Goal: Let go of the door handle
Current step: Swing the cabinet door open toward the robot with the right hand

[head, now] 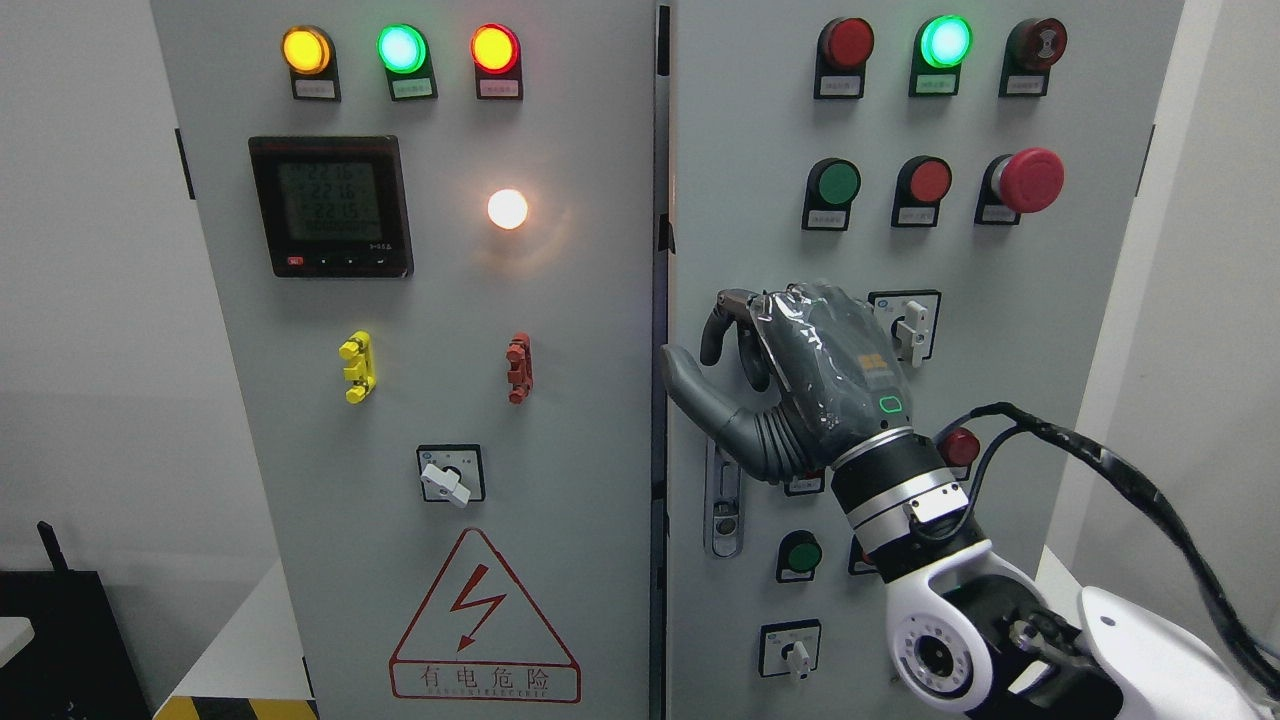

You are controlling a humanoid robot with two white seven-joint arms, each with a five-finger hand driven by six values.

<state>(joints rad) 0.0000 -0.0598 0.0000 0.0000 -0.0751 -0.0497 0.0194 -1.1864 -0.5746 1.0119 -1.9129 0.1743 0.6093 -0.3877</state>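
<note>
The door handle (722, 500) is a narrow vertical metal plate with a lock near the left edge of the right cabinet door (1000, 300). My right hand (735, 345), grey with a plastic-wrapped back, reaches in from the lower right and covers the handle's upper end. Its fingers (712, 335) are curled there, and the thumb (690, 380) sticks out left toward the gap between the doors. The part of the handle inside the fingers is hidden. My left arm is not in view.
Both doors carry lit indicator lamps, push buttons and rotary switches (910, 328). A red emergency stop (1030, 180) stands out at the upper right. The left door (450, 300) has a meter (330, 205) and a warning triangle (483, 620). A black cable (1120, 470) loops by my forearm.
</note>
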